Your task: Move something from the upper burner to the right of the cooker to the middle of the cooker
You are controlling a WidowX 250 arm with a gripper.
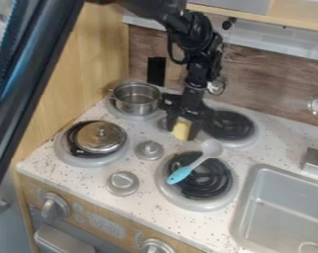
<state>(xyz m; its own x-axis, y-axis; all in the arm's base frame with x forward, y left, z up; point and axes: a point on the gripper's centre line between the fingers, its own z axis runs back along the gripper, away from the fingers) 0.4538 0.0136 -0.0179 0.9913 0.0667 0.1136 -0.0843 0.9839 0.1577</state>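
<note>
The black gripper hangs near the back middle of the cooker, just left of the upper right burner. Between its two fingers is a small yellow object, with a finger against each side. Behind the yellow object, part of a grey knob shows beside the left finger. The upper right burner has a black coil and carries nothing on the part that shows; the gripper covers its left edge.
A metal pot stands on the upper left burner, and a silver lid lies on the lower left one. A blue-handled spoon rests across the lower right burner. Grey knobs rise mid-cooker. The sink is at right.
</note>
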